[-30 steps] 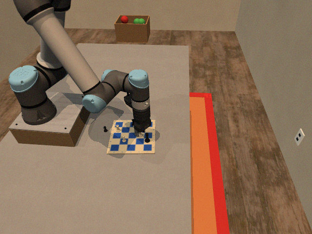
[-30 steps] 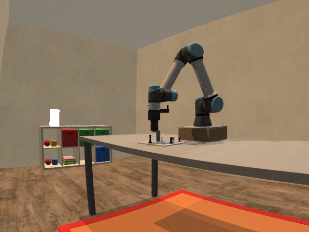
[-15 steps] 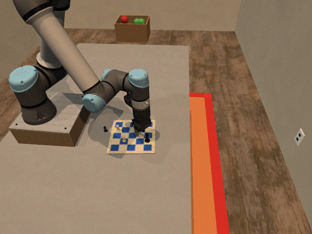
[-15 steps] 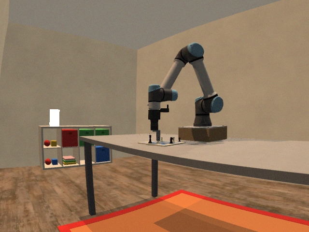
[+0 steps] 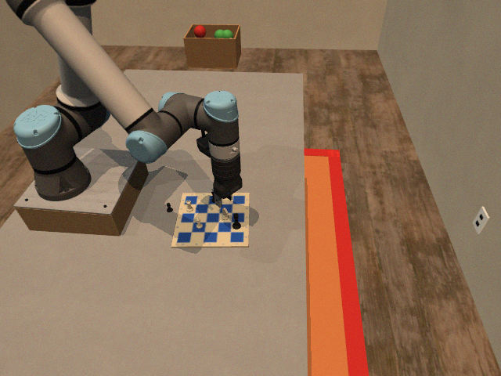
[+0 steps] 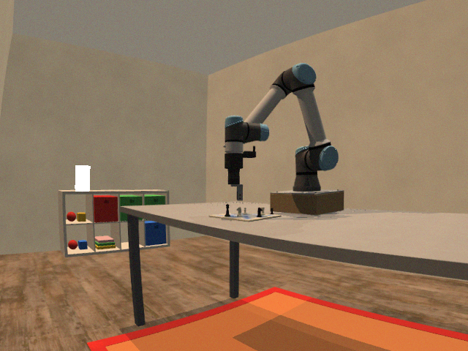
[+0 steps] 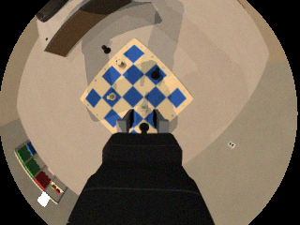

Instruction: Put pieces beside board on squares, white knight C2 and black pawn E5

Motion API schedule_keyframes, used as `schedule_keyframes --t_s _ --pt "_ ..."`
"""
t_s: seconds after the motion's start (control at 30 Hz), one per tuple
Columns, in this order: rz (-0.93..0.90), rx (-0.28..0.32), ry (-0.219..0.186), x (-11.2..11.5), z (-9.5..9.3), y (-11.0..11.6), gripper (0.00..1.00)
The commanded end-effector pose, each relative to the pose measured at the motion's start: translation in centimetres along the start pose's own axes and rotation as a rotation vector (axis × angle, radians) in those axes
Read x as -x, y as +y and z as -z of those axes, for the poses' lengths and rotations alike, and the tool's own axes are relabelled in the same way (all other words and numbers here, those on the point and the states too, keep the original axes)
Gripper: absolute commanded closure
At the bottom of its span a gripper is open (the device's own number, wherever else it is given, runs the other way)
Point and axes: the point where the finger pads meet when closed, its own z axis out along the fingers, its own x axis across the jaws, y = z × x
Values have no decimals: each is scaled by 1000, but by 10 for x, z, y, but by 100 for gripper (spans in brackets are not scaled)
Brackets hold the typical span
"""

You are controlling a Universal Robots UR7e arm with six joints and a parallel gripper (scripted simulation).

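Observation:
The chessboard (image 5: 210, 219) lies on the grey table in front of the arm's base. The white knight (image 5: 224, 213) stands upright on the board, just under my gripper (image 5: 221, 200). The gripper is open and empty and hangs a little above the knight; it also shows raised over the board in the side view (image 6: 239, 193). The black pawn (image 5: 169, 207) stands on the table beside the board's left edge, apart from the gripper. It shows in the wrist view (image 7: 105, 49) beside the board's upper-left edge.
Two white pieces (image 5: 189, 204) (image 5: 198, 222) and a tall black piece (image 5: 236, 220) stand on the board. The arm's wooden base block (image 5: 77, 206) is to the left. A box with balls (image 5: 212, 45) stands on the floor behind the table.

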Motion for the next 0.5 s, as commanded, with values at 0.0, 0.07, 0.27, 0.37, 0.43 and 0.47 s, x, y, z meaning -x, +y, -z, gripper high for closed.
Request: schedule_keyframes --t_s 0.0,0.07,0.27,0.37,0.43,0.47 --pt "0 0 0 0 24 0 27" --pt "0 0 0 0 28 0 27" --pt "0 0 0 0 36 0 27" --pt "0 0 0 0 36 0 0" --pt "0 0 0 0 36 0 0" --pt "0 0 0 0 36 0 0"
